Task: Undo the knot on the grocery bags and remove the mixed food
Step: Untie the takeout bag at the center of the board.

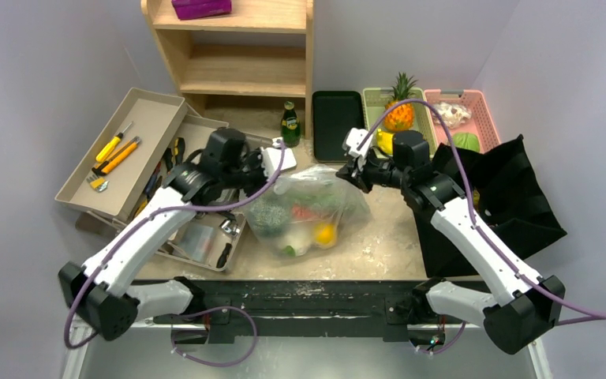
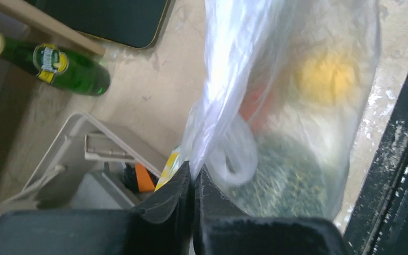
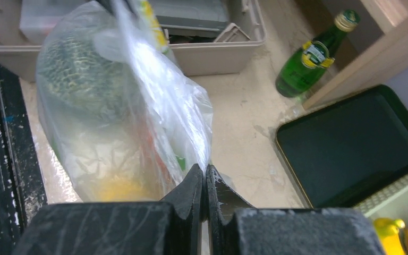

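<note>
**A:** What's at the far left?

**B:** Beige tool trays (image 1: 138, 130) holding yellow-handled tools, at the left edge of the table (image 1: 387, 237).

**A:** And the left gripper?

**B:** The left gripper (image 2: 193, 171) is clenched on the plastic bag (image 1: 308, 213). Its fingers are pressed together with a fold of film from the bag's upper left side caught between them.

**A:** Where is that bag?

**B:** Mid-table, between the two arms, just right of the tool trays and near the front edge. Its top is stretched across from one gripper to the other.

**A:** What's inside?

**B:** A netted green melon (image 2: 276, 175), a yellow citrus (image 2: 326, 77) and something red I cannot make out through the film.

**A:** Anything behind it?

**B:** A green bottle (image 1: 289, 125) stands upright at the foot of the shelf (image 1: 241, 47), with a flat black tray (image 1: 337, 125) just to its right.

**A:** The right gripper?

**B:** The right gripper (image 3: 204, 172) is also pinched tight on the bag, gripping the film at its upper right edge.

**A:** And the far right?

**B:** The black cloth bag (image 1: 513, 197) lies spread on the table, partly under the right arm, apart from the plastic one.
</note>
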`<control>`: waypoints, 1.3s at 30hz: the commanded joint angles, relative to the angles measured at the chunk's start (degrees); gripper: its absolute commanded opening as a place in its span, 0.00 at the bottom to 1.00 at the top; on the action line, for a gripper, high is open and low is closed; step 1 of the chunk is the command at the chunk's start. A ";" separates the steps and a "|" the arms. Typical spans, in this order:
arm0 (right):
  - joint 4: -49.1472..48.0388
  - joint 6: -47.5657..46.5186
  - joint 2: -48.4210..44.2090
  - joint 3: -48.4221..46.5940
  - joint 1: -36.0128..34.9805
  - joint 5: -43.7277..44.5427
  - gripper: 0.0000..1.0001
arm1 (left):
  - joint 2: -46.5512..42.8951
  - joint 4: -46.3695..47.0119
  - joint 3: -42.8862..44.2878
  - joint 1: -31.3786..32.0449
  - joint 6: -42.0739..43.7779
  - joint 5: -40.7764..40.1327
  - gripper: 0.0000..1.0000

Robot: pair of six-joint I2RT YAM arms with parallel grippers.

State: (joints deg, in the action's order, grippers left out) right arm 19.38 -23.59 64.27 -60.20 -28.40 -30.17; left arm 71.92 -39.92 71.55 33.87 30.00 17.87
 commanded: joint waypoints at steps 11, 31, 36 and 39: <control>2.95 6.79 -1.43 -6.83 14.33 -1.77 0.00 | -22.66 5.48 -9.58 -7.76 6.70 10.06 0.00; 9.19 0.42 -2.16 -8.83 4.81 -11.01 0.99 | -24.69 4.21 -17.52 3.13 21.59 13.43 0.00; 4.45 -1.23 4.26 -13.37 2.14 -10.22 0.99 | -24.70 3.21 -17.08 3.57 23.76 13.39 0.00; 9.94 -6.18 9.39 -18.86 2.20 -11.77 0.99 | -24.56 2.44 -16.44 3.66 24.58 13.01 0.00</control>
State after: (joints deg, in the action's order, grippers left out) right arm 28.03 -24.18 68.07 -71.99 -26.37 -40.32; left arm 47.64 -36.91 52.38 37.06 51.64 29.39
